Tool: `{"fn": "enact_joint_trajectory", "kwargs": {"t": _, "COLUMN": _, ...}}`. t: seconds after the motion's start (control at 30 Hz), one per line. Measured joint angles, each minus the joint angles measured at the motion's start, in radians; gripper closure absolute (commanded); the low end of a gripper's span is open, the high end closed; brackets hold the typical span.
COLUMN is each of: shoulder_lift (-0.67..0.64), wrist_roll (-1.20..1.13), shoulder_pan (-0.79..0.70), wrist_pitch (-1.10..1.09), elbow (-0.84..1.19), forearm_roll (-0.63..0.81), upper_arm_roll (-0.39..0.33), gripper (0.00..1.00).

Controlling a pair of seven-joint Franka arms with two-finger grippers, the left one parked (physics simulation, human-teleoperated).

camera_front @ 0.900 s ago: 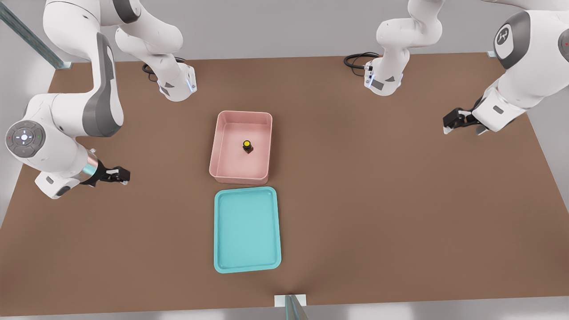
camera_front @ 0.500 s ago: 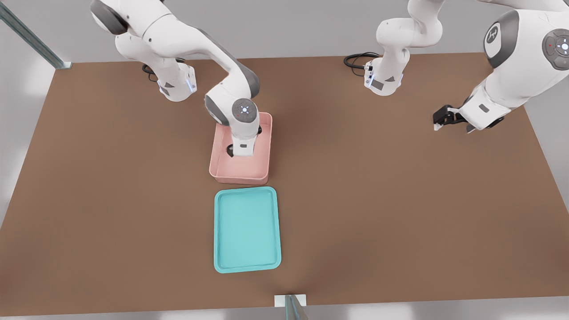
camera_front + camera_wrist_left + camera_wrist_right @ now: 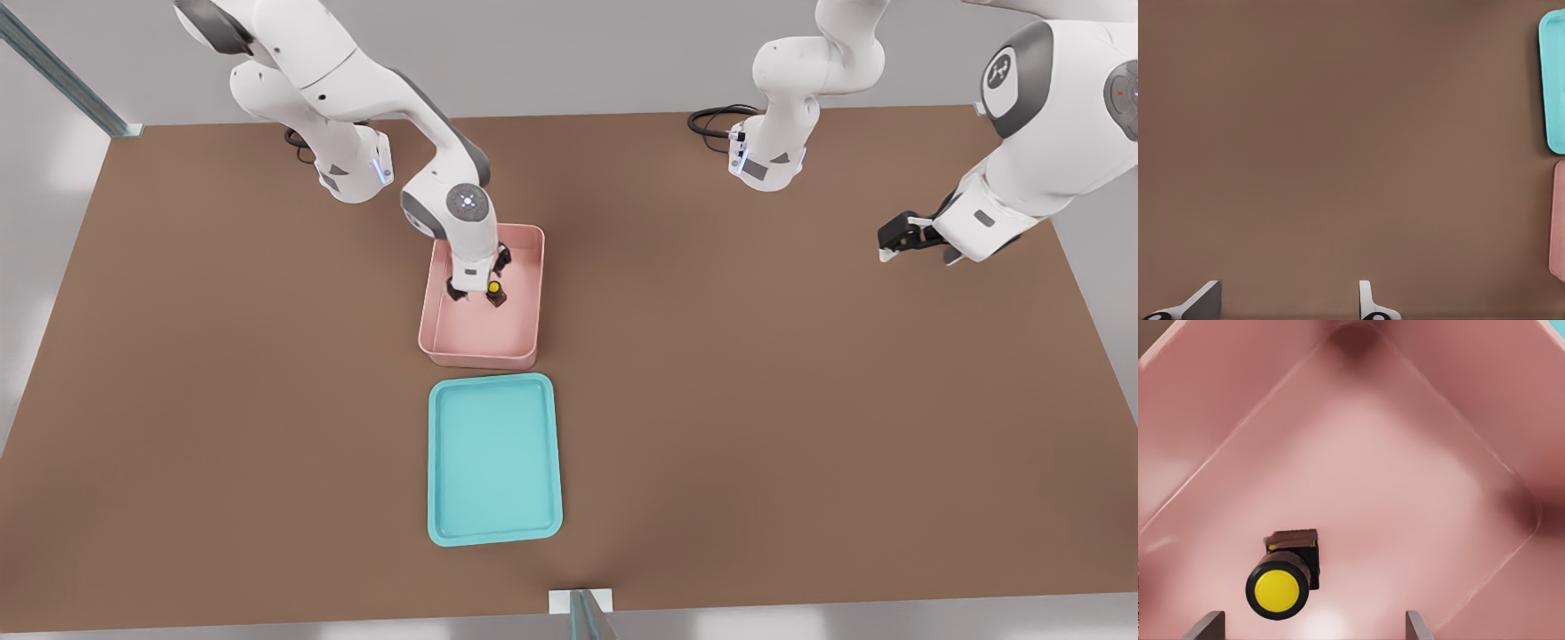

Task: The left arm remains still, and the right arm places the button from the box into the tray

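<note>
Just beside claw [image 3: 478,286], apparently: button [image 3: 494,289]

A flat matte brown rectangular tabletop [image 3: 756,427] fills most of the front view and all but the edge of the left wrist view [image 3: 1338,133]. Behind its far edge stands a plain grey wall [image 3: 578,53]. Two looped black cables lie on the far part of the tabletop, one toward the front view's left [image 3: 293,138], one toward its right [image 3: 711,120]. A slanted grey-green metal strut [image 3: 53,67] meets the far left corner. A pale square bracket [image 3: 580,603] sits at the middle of the near edge.
</note>
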Motion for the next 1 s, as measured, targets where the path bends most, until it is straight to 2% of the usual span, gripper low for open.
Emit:
{"fn": "enact_joint_trajectory", "kwargs": {"t": 0.5, "shoulder_lift": 0.109, "wrist_roll": 0.071, "shoulder_pan": -0.007, "wrist_pitch": 0.148, "elbow": -0.001, "forearm_roll": -0.113, "upper_arm_roll": 0.001, "gripper": 0.01}}
{"fn": "enact_joint_trajectory", "kwargs": {"t": 0.57, "shoulder_lift": 0.117, "wrist_roll": 0.076, "shoulder_pan": -0.007, "wrist_pitch": 0.154, "elbow": -0.001, "forearm_roll": -0.126, "upper_arm_roll": 0.0, "gripper": 0.11}}
{"fn": "enact_joint_trajectory", "kwargs": {"t": 0.6, "shoulder_lift": 0.119, "wrist_roll": 0.079, "shoulder_pan": -0.007, "wrist_pitch": 0.156, "elbow": -0.001, "forearm_roll": -0.129, "upper_arm_roll": 0.0, "gripper": 0.26}}
{"fn": "enact_joint_trajectory", "kwargs": {"t": 0.63, "shoulder_lift": 0.12, "wrist_roll": 0.081, "shoulder_pan": -0.007, "wrist_pitch": 0.158, "elbow": -0.001, "forearm_roll": -0.132, "upper_arm_roll": 0.0, "gripper": 0.35}}
{"fn": "enact_joint_trajectory", "kwargs": {"t": 0.7, "shoulder_lift": 0.121, "wrist_roll": 0.085, "shoulder_pan": -0.008, "wrist_pitch": 0.16, "elbow": -0.001, "forearm_roll": -0.136, "upper_arm_roll": -0.002, "gripper": 0.45}}
{"fn": "enact_joint_trajectory", "kwargs": {"t": 0.9, "shoulder_lift": 0.096, "wrist_roll": 0.094, "shoulder_pan": -0.023, "wrist_pitch": 0.153, "elbow": 0.012, "forearm_roll": -0.136, "upper_arm_roll": -0.003, "gripper": 0.54}}
{"fn": "enact_joint_trajectory", "kwargs": {"t": 1.0, "shoulder_lift": -0.012, "wrist_roll": 0.093, "shoulder_pan": -0.042, "wrist_pitch": 0.101, "elbow": 0.044, "forearm_roll": -0.129, "upper_arm_roll": -0.001, "gripper": 0.54}}
